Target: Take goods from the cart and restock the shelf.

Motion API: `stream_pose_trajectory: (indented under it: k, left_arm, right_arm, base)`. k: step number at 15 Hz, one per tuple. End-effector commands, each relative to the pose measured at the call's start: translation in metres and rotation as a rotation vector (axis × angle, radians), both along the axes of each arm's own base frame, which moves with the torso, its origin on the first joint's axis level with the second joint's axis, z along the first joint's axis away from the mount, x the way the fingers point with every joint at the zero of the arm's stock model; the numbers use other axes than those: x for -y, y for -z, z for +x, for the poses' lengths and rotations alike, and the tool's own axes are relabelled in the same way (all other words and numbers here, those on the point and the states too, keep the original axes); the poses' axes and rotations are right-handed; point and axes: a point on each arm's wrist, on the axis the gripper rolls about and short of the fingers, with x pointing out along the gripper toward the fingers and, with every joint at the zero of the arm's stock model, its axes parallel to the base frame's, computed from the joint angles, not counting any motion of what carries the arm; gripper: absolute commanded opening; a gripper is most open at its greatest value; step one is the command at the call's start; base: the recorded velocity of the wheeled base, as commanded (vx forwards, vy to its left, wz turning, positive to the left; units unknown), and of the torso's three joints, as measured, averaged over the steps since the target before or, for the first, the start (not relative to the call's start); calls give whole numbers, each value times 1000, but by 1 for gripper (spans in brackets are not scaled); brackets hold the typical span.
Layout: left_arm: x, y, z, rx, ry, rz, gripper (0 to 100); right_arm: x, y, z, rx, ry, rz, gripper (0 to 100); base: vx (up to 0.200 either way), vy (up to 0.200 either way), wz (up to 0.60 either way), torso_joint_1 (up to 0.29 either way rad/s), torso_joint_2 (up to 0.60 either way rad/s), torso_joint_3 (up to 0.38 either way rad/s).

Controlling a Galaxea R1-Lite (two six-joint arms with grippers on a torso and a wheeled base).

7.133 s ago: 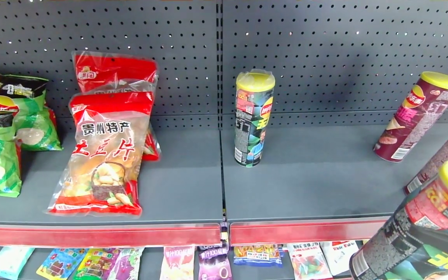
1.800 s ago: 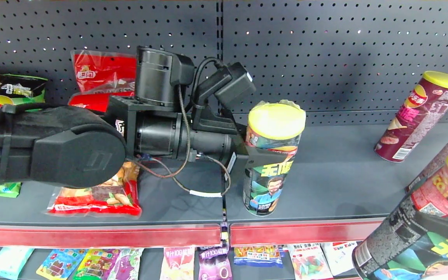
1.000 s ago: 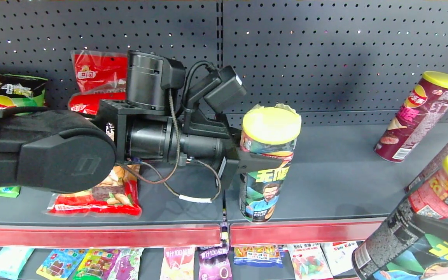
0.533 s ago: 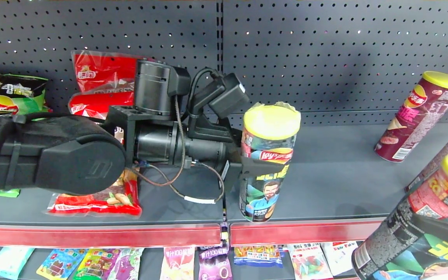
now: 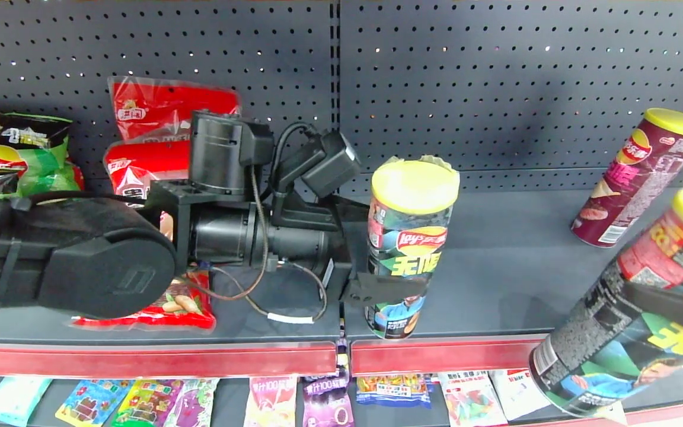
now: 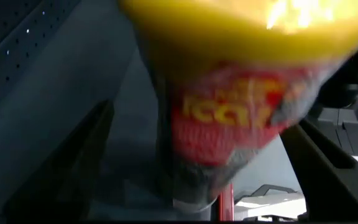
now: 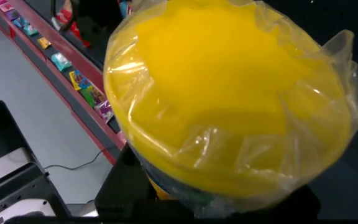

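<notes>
**Left arm level at the shelf, can standing**

The left arm stretches sideways across the shelf [image 5: 495, 279]. The left end effector [image 5: 393, 283] is released, its fingers loose on either side of the upright can [image 5: 411, 237] near the front edge. The right end effector [image 5: 664, 303] grasps a second can [image 5: 614, 332], tilted, low at the right.

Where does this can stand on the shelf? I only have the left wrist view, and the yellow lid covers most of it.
Observer: In the head view the green can stands upright near the middle of the shelf's front edge.
Operator: Anything close beside it?
Observer: A red snack bag lies to its left, partly covered by the left arm. A purple can sits farther right, toward the back wall.
Operator: And the right arm?
Observer: The right gripper holds a second green can tilted, nearer the camera, at the shelf's right end.
</notes>
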Motion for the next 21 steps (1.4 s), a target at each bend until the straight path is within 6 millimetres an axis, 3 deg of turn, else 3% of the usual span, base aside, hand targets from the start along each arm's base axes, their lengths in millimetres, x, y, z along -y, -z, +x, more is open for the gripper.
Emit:
stream_pose_trajectory:
  k: [1,2,3,4,8,15,21]
  left_arm:
    - [-22,5,-16,-3,-34,7,100]
    - [-22,5,-16,-3,-34,7,100]
    - [-40,11,-25,-11,-72,15,100]
    - [-43,12,-27,-11,-81,17,100]
    - [-66,21,-53,-71,-146,39,100]
    - [-80,19,-69,-71,-202,34,100]
    - [-90,19,-80,-113,-311,26,100]
  right_arm:
    - [-10,-10,22,-18,15,-12,0]
    - [-10,-10,22,-18,15,-12,0]
    - [-22,-18,46,-33,29,-23,0]
    - [-24,-20,53,-38,41,-27,0]
    - [-37,-26,111,-75,115,-52,0]
    - [-64,-20,194,-47,106,-31,0]
    - [-88,-21,225,-27,42,-18,0]
  base:
    - [0,0,0,0,0,0]
    - [0,0,0,0,0,0]
    - [0,0,0,0,0,0]
    - [0,0,0,0,0,0]
    - [0,0,0,0,0,0]
    - [0,0,0,0,0,0]
    - [0,0,0,0,0,0]
